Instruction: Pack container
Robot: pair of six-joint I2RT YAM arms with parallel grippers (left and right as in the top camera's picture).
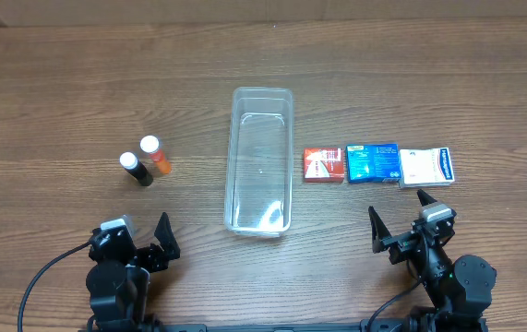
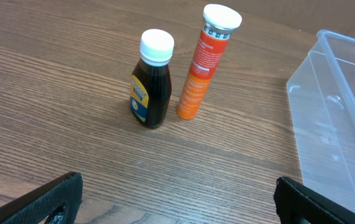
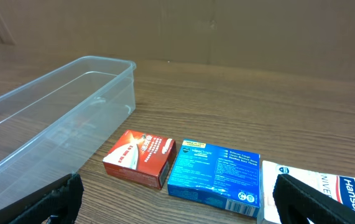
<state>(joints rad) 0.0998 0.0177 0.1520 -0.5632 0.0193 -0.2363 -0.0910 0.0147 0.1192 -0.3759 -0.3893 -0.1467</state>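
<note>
Lying lengthwise on the surface between the two arms, the container runs from a near end just ahead of them to a far end up the middle of the wood, upright and with nothing in it. It looks light and thin-walled: clear plastic likely to flex if squeezed across its long sides, and slick enough to slide when nudged. The rim at a short end or corner seems the firmest place to pinch, though for packing it probably need not be lifted at all. The left pincer stands wide open, holding and touching nothing. Beyond it stand a dark bottle and, just beside and a little farther, an orange tube, both upright and well apart from the container. The right pincer likewise gapes wide and empty. Ahead of it lie a white box, a blue box and a red box in a row, the red one just beside the container's right wall, not clearly touching it.
</note>
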